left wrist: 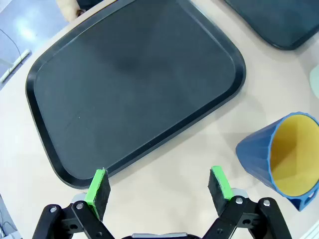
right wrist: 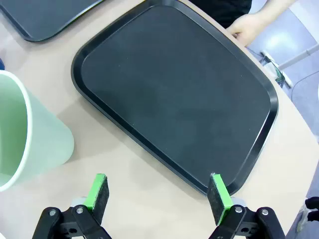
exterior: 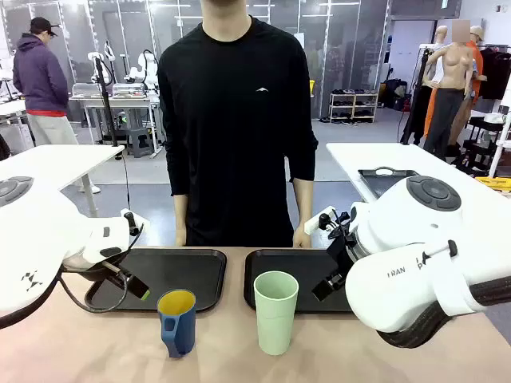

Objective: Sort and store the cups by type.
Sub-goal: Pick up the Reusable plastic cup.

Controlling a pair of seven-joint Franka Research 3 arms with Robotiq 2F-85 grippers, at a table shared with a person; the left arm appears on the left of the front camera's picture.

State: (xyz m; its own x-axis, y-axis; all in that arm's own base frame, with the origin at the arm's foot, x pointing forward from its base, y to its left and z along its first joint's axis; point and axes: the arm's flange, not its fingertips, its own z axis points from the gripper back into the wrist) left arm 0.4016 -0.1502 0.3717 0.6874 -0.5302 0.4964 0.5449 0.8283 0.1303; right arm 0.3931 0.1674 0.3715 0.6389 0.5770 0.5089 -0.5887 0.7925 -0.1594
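You have two cups on the worktop, both near its robot-side edge: one dark blue mug and one mint-green tumbler. You have two black trays side by side along the far edge, the left tray and the right tray. You can count two grippers, the left gripper and the right gripper, each with two green pads. Two people are in sight: one person at the far edge, another person well beyond it.

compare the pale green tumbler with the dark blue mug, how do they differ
The pale mint-green plastic tumbler stands taller than the dark blue mug. The mug is yellow inside and has a handle; the tumbler is green throughout and handleless. Both stand upright and empty on the table.
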